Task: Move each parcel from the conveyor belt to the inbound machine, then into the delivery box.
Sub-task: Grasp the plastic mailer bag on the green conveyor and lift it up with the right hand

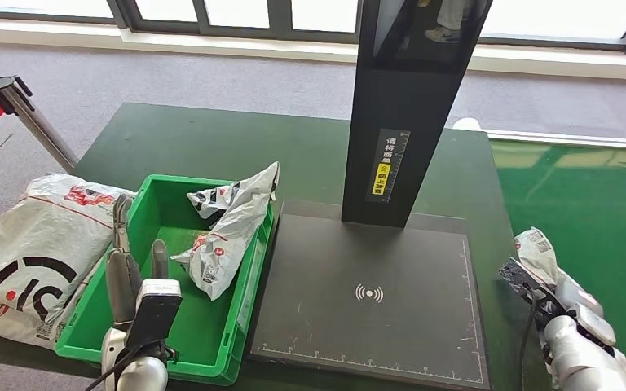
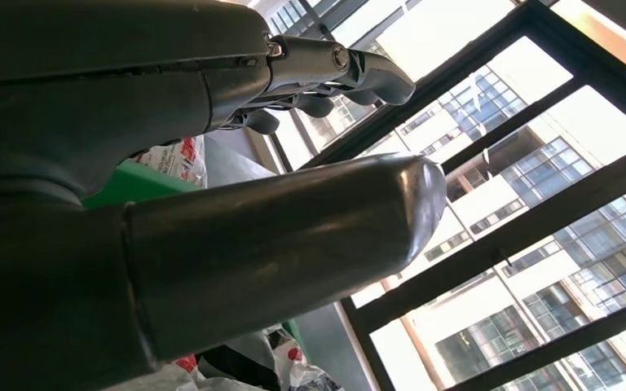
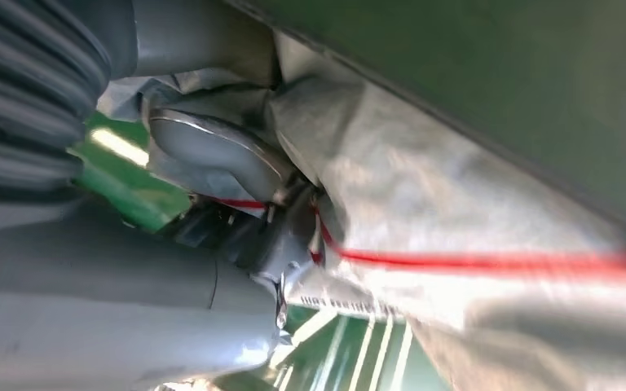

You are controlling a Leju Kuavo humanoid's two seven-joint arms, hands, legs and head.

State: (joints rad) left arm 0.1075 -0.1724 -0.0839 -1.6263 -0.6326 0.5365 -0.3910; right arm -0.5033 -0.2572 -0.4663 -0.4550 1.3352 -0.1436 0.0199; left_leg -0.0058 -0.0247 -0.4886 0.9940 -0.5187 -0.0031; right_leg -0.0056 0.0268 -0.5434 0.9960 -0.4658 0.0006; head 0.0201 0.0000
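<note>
A grey-white parcel (image 1: 537, 248) with red print is gripped by my right hand (image 1: 566, 314) at the table's right edge, beside the green conveyor belt (image 1: 595, 204). In the right wrist view the fingers (image 3: 212, 151) close into the crumpled parcel (image 3: 456, 204). The inbound machine is a black scan plate (image 1: 375, 326) with a tall black column (image 1: 403, 114), and nothing lies on it. The green delivery box (image 1: 171, 326) holds one white parcel (image 1: 228, 232). My left hand (image 1: 130, 281) hovers over the box's near left corner, fingers apart and holding nothing, with its thumb (image 2: 293, 244) seen close up.
A large white bag (image 1: 33, 252) lies on the table left of the box. A stanchion (image 1: 28, 114) with a red belt stands at the far left. Grey carpet and windows lie beyond the dark green table (image 1: 212, 138).
</note>
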